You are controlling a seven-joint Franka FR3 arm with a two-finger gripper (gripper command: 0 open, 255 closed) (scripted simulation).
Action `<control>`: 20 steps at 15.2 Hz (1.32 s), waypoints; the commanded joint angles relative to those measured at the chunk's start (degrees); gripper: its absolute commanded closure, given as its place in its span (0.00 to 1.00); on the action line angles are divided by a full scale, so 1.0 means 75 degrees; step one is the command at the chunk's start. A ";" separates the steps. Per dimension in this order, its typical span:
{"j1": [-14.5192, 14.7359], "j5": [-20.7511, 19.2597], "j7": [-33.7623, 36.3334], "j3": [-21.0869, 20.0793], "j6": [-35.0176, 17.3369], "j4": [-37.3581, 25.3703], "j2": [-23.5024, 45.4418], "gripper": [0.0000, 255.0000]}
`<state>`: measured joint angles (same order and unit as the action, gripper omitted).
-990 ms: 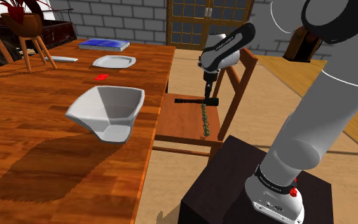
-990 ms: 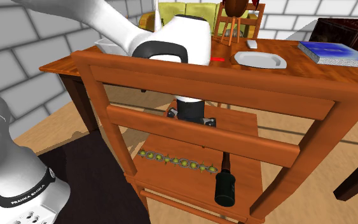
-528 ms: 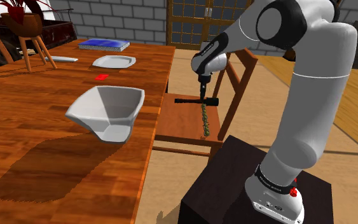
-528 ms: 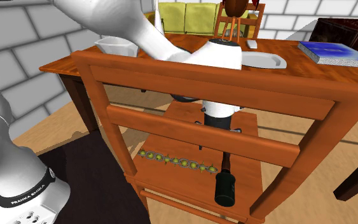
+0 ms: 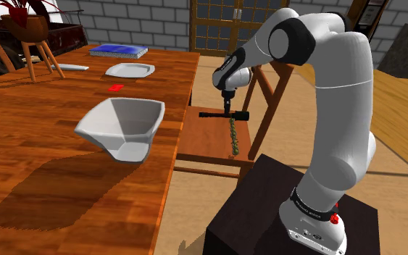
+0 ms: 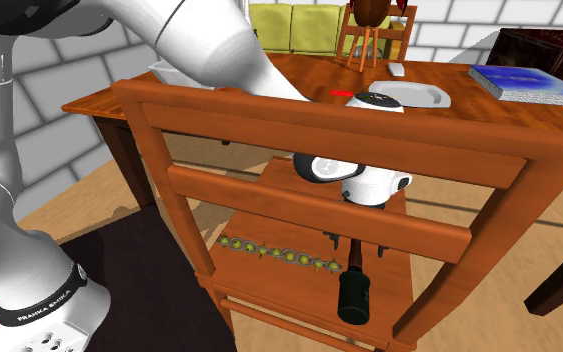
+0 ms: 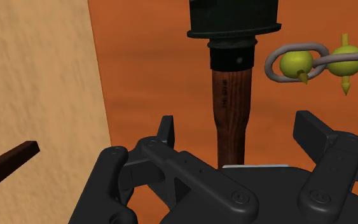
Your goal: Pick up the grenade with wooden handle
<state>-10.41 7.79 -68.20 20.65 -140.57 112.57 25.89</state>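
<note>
Stick-shaped, the grenade [image 7: 229, 102] pairs a slim reddish-brown handle of grained wood with a dark, smooth cylindrical head, joined by a black collar. It lies flat on the seat of an orange-brown wooden chair [image 5: 209, 145], near the seat's back edge. The all-black two-finger gripper [image 7: 238, 127] hangs directly over the handle with its fingers spread, one on each side of the wood and neither touching it, so nothing is grasped. Just beside the grenade's collar begins a grey metal chain [image 7: 317, 62] strung with yellow-green spiked balls; in the shoulder view the chain [image 5: 232, 138] runs away from the grenade [image 5: 217, 115] toward a side edge of the seat. The second exterior view looks through the chair's slatted back [image 6: 299, 110] and shows the grenade's head [image 6: 354, 295] close to the camera, with the gripper [image 6: 355, 243] partly hidden behind a slat. The shoulder view adds the glossy wooden table [image 5: 50, 174] beside the chair, bearing an angular white bowl [image 5: 122, 127].
</note>
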 commanded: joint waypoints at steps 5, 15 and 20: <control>-0.0078 0.0146 -0.0079 -0.0108 -0.0336 0.0019 0.0323 0.00; -0.0078 0.0146 -0.0080 -0.0108 -0.0336 0.0018 0.0323 1.00; 0.0014 -0.0019 0.0008 0.0012 0.0046 -0.0008 -0.0045 1.00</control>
<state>-10.47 7.85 -68.33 20.61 -140.69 112.57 25.98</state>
